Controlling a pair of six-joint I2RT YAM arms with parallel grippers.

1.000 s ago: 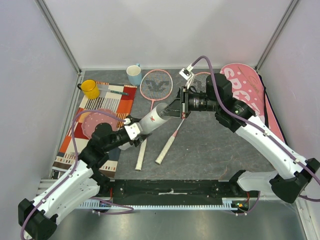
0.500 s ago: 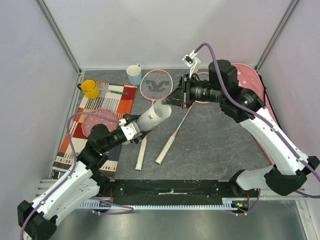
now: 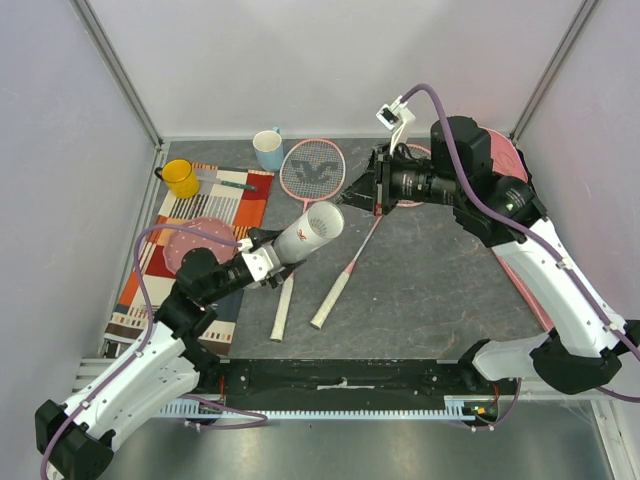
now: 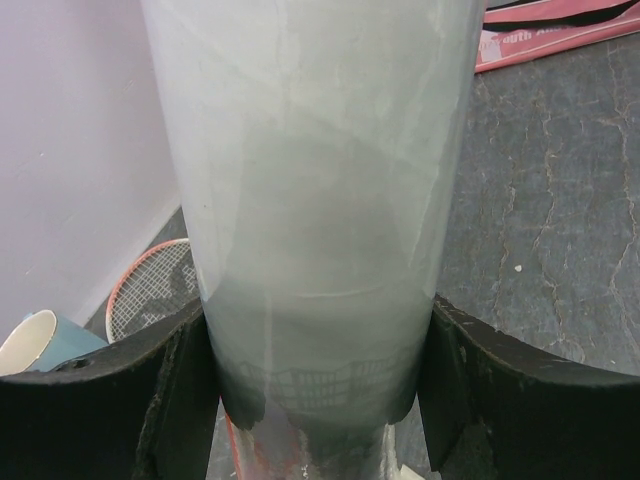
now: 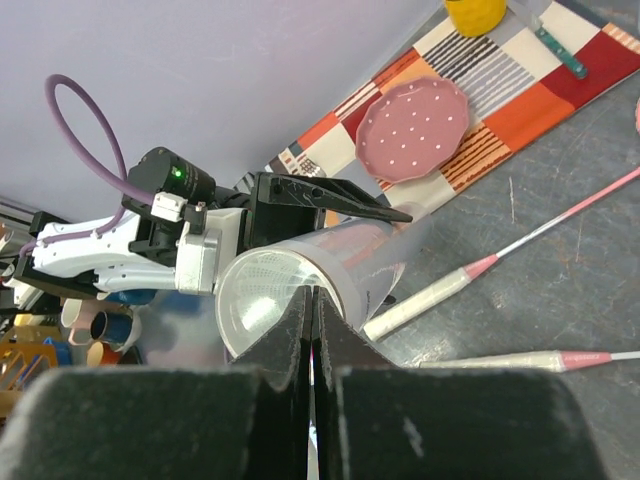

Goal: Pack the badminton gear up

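My left gripper point(image 3: 270, 258) is shut on the lower part of the long white tube point(image 3: 310, 233) and holds it tilted above the table, its open mouth towards the right arm. In the left wrist view the tube point(image 4: 320, 180) fills the space between the fingers point(image 4: 175, 390). My right gripper point(image 3: 350, 202) is shut and empty, a short way from the tube's mouth point(image 5: 255, 290). A white meshed shape shows inside the tube. Two pink rackets point(image 3: 313, 167) point(image 3: 345, 270) lie on the table. The pink bag point(image 3: 505, 165) lies at the right under the right arm.
A striped mat point(image 3: 215, 215) with a pink plate point(image 3: 195, 240) and cutlery lies at the left. A yellow mug point(image 3: 181, 178) and a blue mug point(image 3: 268, 150) stand at the back. The white racket handles point(image 5: 430, 295) lie under the tube.
My right gripper has drawn back up and to the right, away from the tube's mouth. The left gripper has lifted the tube a little and holds it steady.
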